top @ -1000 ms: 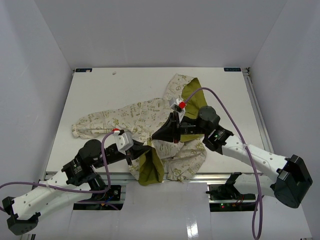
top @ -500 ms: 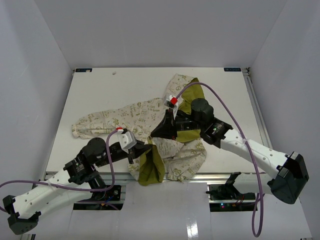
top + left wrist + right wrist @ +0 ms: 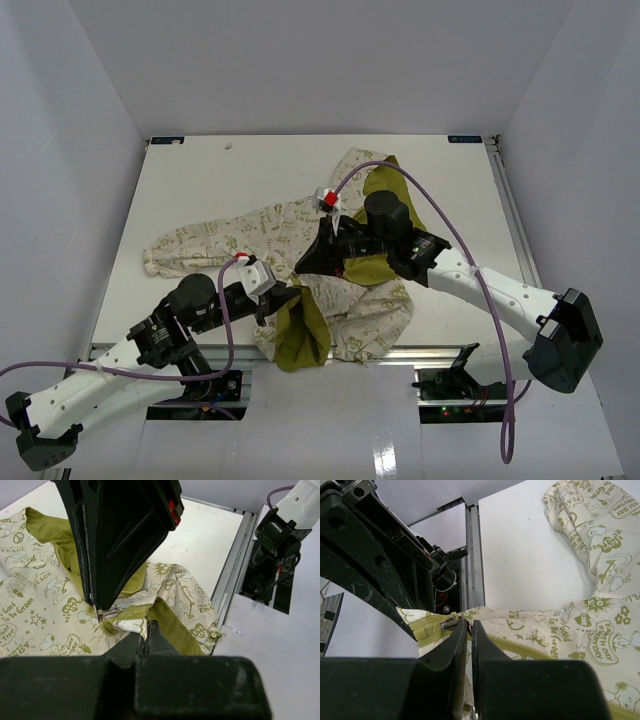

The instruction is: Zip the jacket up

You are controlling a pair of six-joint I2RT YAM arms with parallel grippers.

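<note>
From above, the jacket [image 3: 372, 318] lay spread on the bench [image 3: 200, 185], across the middle and reaching to the near edge. Its hood [image 3: 352, 168] pointed toward the far side, and one sleeve [image 3: 190, 245] stretched out to the left. The olive lining [image 3: 300, 338] showed where the front was folded back. The left claw [image 3: 292, 297] and the right claw [image 3: 303, 268] met just beside each other over the lower front of the garment.

In the left wrist view, the left claw [image 3: 146, 630] had its fingers pressed together on a fold of the jacket [image 3: 35, 605], where the patterned cloth met the lining [image 3: 172, 625]. Directly above it hung the right claw [image 3: 96, 605], its tip touching the metal zipper pull [image 3: 108, 613]. The bench [image 3: 200, 530] showed pale beyond.

In the right wrist view, the right claw [image 3: 468, 625] had its fingers drawn nearly together, with only a thin slit between them. They were pinched on the zipper pull [image 3: 448, 624] at the end of the green zipper teeth [image 3: 520, 647]. The jacket [image 3: 600, 625] ran off to the right over the bench [image 3: 520, 555]. The left claw [image 3: 406, 622] gripped the bottom corner of the jacket just left of the pull.
</note>
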